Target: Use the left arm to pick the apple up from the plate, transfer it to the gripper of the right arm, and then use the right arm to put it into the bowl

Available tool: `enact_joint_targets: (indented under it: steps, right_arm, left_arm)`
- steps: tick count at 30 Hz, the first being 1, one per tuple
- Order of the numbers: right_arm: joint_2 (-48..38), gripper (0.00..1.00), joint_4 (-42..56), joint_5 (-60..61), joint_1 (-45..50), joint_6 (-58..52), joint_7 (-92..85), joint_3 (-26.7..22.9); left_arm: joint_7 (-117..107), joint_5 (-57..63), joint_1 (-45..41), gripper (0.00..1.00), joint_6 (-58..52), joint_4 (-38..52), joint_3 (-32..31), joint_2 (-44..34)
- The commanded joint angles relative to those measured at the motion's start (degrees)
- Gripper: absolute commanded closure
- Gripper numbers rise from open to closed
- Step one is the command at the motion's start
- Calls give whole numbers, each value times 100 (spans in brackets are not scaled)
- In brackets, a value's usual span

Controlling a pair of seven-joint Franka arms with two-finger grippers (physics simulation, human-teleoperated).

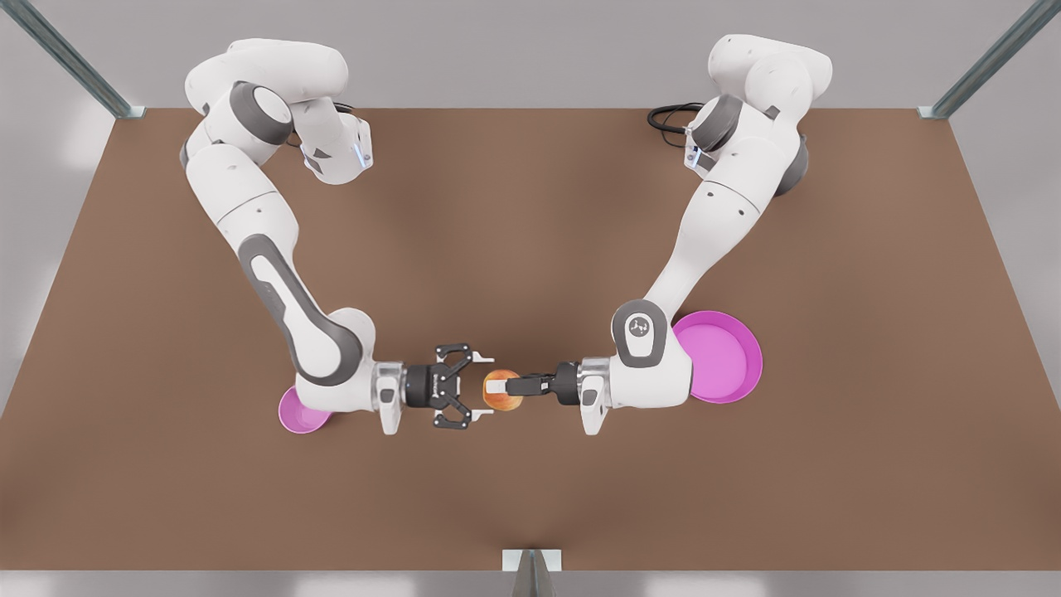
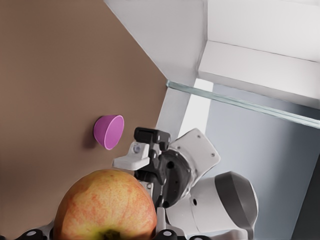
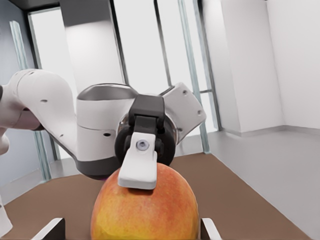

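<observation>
Currently, from left to right in the front view: the bowl (image 1: 298, 412) sits lower left, partly under the right arm. The right gripper (image 1: 481, 385) is spread wide, its pads either side of the apple (image 1: 500, 398). The apple, at lower centre, is near-round, with its dimpled end toward the left wrist. The left gripper (image 1: 507, 385) clamps it. The plate (image 1: 729, 356) lies at right.

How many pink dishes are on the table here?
2. The bowl sits at the front view's left, the plate at its right; both are partly covered, so more could be hidden.
</observation>
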Motion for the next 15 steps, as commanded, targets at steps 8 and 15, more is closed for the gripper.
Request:
enact_joint_targets:
  steps: [8,15]
  right_arm:
    - [173,0,170,30,124,362,-1105,50]
    - [261,0,249,30,186,520,-1105,164]
  left_arm:
    - [296,-38,0,25,-2,-2,-4,-26]
    - [314,-38,0,25,-2,-2,-13,-17]
